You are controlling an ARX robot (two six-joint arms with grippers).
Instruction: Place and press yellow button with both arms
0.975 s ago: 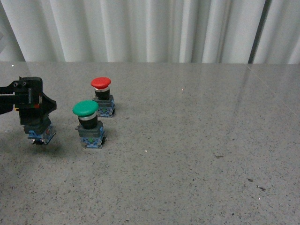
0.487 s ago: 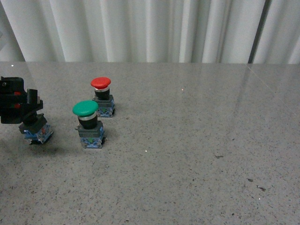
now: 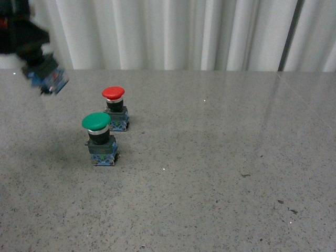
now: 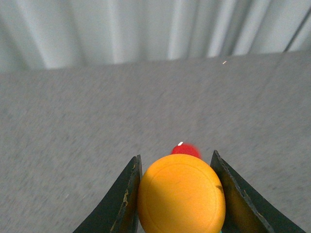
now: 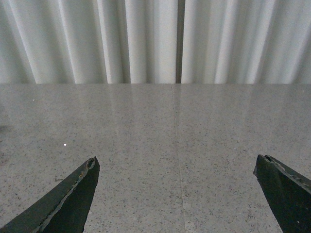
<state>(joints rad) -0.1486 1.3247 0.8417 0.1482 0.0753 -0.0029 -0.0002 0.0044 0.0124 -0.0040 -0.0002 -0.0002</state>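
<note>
Left gripper [image 4: 176,165] clamps the yellow button [image 4: 181,196] around its cap, tilted, high over the table [image 3: 220,199], far left | right gripper [image 5: 176,162] gapes wide, empty, well apart | set-down falls to left arm, I reckon.

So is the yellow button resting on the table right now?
No, the left gripper holds the yellow button up in the air, clear of the table.

Holds left gripper [image 3: 32,52] high above the worktop's [image 3: 220,189] far left corner, clamped on the yellow button [image 4: 181,194]; holds right gripper [image 5: 176,160] spread wide.
</note>
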